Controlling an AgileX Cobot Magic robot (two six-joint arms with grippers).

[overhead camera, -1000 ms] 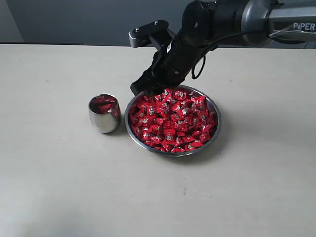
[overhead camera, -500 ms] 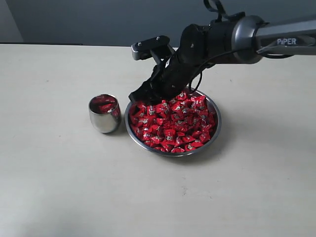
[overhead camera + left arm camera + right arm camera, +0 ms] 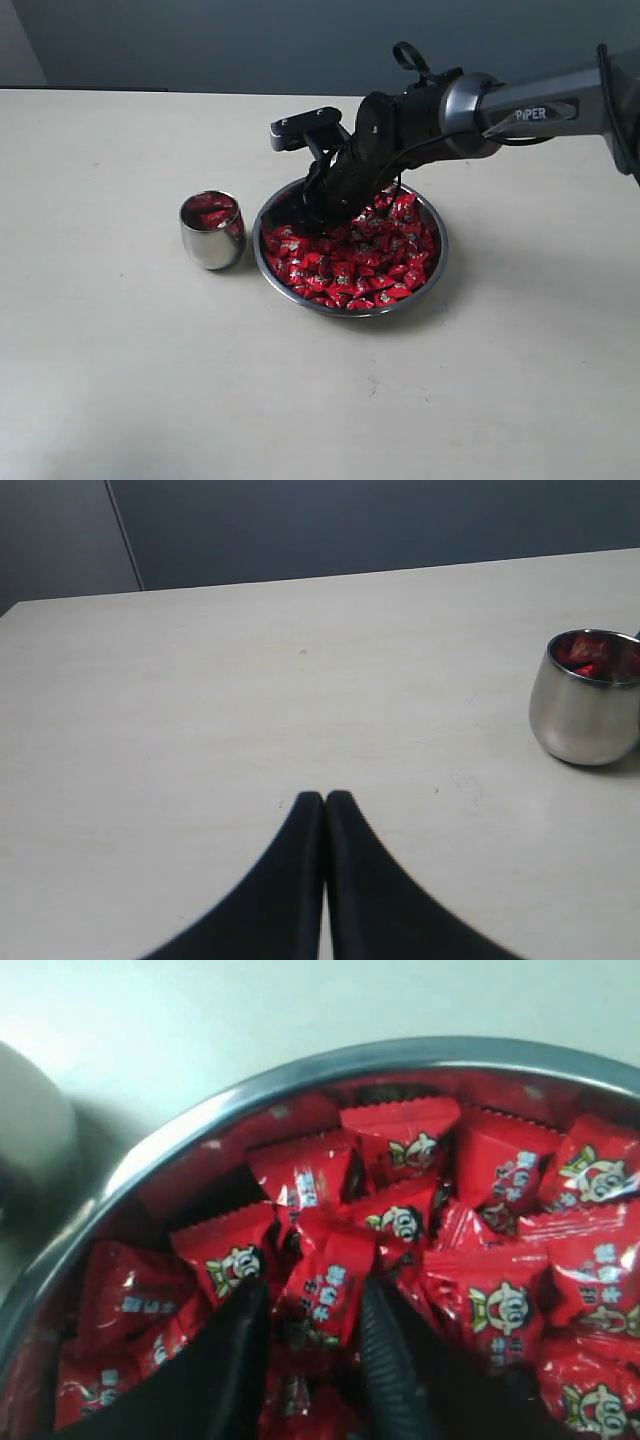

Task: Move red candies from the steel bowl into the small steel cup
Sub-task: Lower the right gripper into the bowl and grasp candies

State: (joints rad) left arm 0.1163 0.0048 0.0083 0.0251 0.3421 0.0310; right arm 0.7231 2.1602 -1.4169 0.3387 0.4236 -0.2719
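1. The pale surface (image 3: 120, 380) carries everything and runs back to a dark wall.
2. The right arm (image 3: 500, 100) reaches in from the right of the exterior view and slopes down over the far rim of the bowl.
3. The steel bowl (image 3: 437, 262) sits near the middle of the surface. In the right wrist view its shiny rim (image 3: 300, 1070) curves around the load.
4. The red candies (image 3: 350, 260) fill the bowl in a loose heap. Close up, the wrappers (image 3: 500, 1290) show a small printed face or pale lettering at the centre.
5. The small steel cup (image 3: 212, 232) stands upright just beside the bowl, on its left in the exterior view. The two look apart, not touching. In the left wrist view the cup (image 3: 585, 705) shows a few red candies inside.
6. The right hand (image 3: 308, 212) is down among the candies at the cup-side edge of the bowl. Its fingers are spread, with the gap (image 3: 310, 1305) straddling one candy (image 3: 330, 1285). The picture is blurred here, so it may be that the pads touch the wrapper, but I cannot tell that they grip it.
7. The left hand (image 3: 325, 800) hangs over bare surface, well apart from the cup, its two dark fingers pressed together and holding nothing.
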